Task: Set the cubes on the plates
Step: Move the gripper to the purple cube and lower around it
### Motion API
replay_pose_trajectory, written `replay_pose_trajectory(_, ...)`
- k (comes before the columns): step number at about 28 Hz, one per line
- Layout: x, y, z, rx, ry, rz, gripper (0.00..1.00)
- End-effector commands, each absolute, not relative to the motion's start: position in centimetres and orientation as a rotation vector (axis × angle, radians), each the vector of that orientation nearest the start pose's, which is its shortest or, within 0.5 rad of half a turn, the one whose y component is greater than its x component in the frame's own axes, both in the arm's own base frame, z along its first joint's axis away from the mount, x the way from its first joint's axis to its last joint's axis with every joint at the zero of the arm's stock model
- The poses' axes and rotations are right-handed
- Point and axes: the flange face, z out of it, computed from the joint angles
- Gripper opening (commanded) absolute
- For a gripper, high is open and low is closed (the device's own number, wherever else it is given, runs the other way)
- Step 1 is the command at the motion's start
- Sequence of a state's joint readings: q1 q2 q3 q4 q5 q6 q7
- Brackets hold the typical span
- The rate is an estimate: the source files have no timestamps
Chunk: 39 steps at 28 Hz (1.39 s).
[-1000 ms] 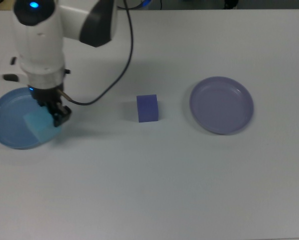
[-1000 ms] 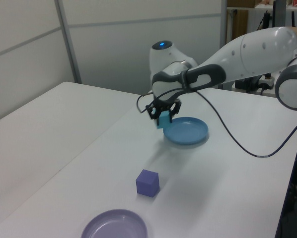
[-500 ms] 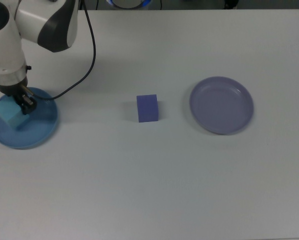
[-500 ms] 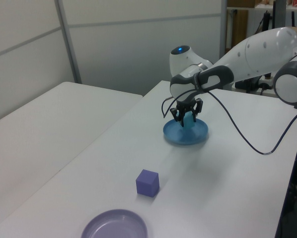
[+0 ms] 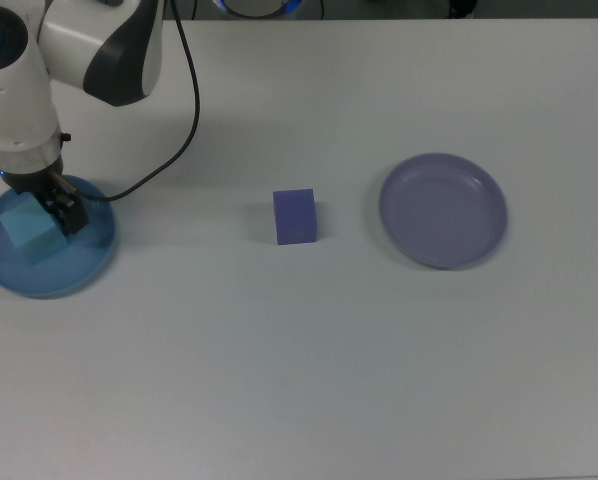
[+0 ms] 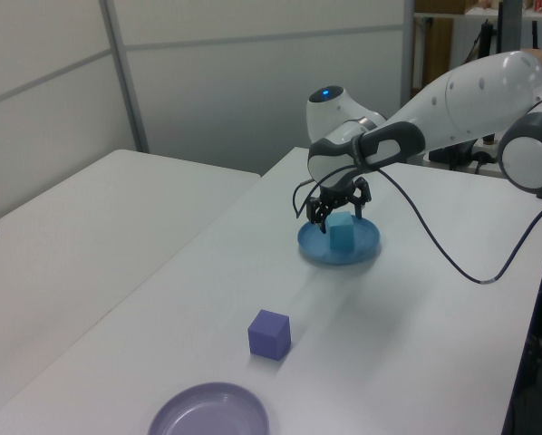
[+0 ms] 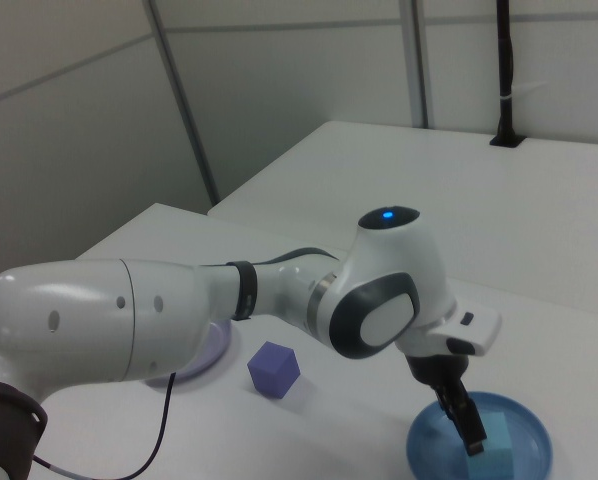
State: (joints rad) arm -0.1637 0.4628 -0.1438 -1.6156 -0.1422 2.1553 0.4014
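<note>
Light cyan matte cube (image 5: 29, 231) now sits released on the round sky-blue plate (image 5: 84, 270).
Your two-finger gripper (image 6: 337, 198) has opened; fetch the indigo cube (image 5: 295, 216) next.

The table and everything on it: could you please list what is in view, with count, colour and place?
Table: one, white, beneath everything.
Blue plate: one, sky blue, at the top view's left edge.
Cyan cube: one, light cyan, resting on the blue plate.
Purple cube: one, indigo, on the bare table between the plates.
Lavender plate: one, pale lavender, at the top view's right, nothing on it.
Cable: one, black, hanging from the arm.
Arm: one, white and grey.
Gripper: one, black, jaws open beside the cyan cube, over the blue plate.
</note>
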Motion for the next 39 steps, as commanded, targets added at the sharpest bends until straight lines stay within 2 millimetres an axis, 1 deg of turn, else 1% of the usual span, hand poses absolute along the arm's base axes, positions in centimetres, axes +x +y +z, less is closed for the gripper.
replay_pose_trajectory(1,66.3,-14.8,39.8,-3.198,0.820,-0.119,1.00)
replay_pose_trajectory(4,67.2,-10.0,40.0,-3.229,0.586,-0.118,1.00)
replay_pose_trajectory(5,67.5,-6.6,40.0,-3.247,0.468,-0.120,1.00)
replay_pose_trajectory(9,67.6,-0.6,40.0,-3.264,0.316,-0.092,1.00)
replay_pose_trajectory(10,67.3,3.0,39.8,-3.275,0.229,-0.062,1.00)
replay_pose_trajectory(12,66.7,6.2,39.6,-3.285,0.149,-0.025,1.00)
replay_pose_trajectory(14,66.1,8.7,39.3,-3.294,0.070,0.021,1.00)
replay_pose_trajectory(15,65.6,10.8,39.2,-3.298,0.002,0.048,1.00)
replay_pose_trajectory(16,65.4,11.9,39.1,-3.297,-0.029,0.051,1.00)
replay_pose_trajectory(19,64.6,14.3,38.9,-3.295,-0.127,0.078,1.00)
replay_pose_trajectory(20,64.2,15.4,38.4,-3.295,-0.171,0.107,1.00)
replay_pose_trajectory(21,64.1,15.6,38.2,-3.297,-0.177,0.111,1.00)
replay_pose_trajectory(24,63.8,15.8,36.7,-3.299,-0.192,0.151,1.00)
replay_pose_trajectory(26,63.9,15.6,35.4,-3.305,-0.218,0.176,1.00)
replay_pose_trajectory(30,63.8,15.0,34.6,-3.297,-0.331,0.214,1.00)
replay_pose_trajectory(37,63.7,13.8,33.3,-3.309,-0.341,0.253,1.00)
replay_pose_trajectory(38,63.6,13.8,32.7,-3.309,-0.340,0.268,0.90)
replay_pose_trajectory(39,63.5,13.8,32.5,-3.309,-0.337,0.268,0.90)
